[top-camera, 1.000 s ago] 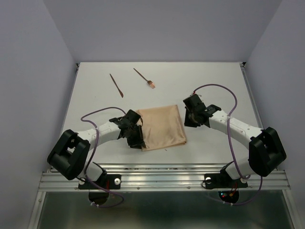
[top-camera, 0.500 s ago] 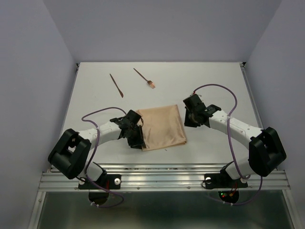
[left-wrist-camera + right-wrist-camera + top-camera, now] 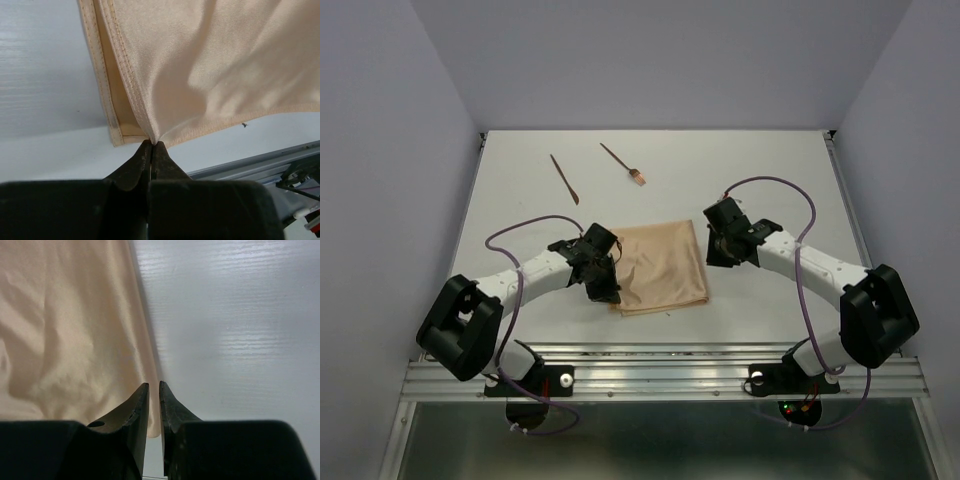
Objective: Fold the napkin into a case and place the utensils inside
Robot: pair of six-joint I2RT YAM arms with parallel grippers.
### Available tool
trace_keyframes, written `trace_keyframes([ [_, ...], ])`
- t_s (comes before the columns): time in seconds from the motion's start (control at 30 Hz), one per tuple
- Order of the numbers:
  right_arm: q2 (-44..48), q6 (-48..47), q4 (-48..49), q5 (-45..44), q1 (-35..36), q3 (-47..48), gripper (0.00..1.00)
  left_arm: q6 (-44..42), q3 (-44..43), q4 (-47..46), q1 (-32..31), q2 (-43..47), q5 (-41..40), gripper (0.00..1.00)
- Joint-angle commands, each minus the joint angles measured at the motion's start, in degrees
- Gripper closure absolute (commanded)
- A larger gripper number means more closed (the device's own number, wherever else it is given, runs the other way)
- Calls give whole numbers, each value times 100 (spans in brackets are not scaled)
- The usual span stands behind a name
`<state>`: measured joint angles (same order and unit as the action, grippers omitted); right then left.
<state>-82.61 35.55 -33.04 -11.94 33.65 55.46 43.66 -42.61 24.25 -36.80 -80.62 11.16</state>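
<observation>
The napkin [image 3: 660, 268] lies half-folded, no case yet; left pincer [image 3: 151, 144] clamps its near-left corner, right pincer [image 3: 154, 385] slightly apart; utensils [image 3: 565, 179] lie near the surface [image 3: 770, 170]'s far edge.

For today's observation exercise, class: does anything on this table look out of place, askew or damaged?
The napkin is bunched at its near-left corner, where the left gripper pinches it, jaws shut, and its layers' hemmed edges there do not line up. Nothing looks spilled or damaged.

bright even light, faint soft shadows, sheen on the napkin [image 3: 225, 65], wrist-view foregrounds slightly soft
</observation>
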Motion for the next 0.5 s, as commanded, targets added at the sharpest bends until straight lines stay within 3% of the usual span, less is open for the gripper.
trace_keyframes([
  [0.0, -89, -66, 34, 52, -25, 228, 80, -199, -292, 458, -38, 292, -307, 100],
  [0.2, -133, -259, 104, 490, -25, 272, 81, -305, -177, 405, -29, 126, -386, 100],
  [0.47, -80, -514, 552, 1800, -25, -255, 82, -297, -28, 264, -29, -6, -316, 100],
])
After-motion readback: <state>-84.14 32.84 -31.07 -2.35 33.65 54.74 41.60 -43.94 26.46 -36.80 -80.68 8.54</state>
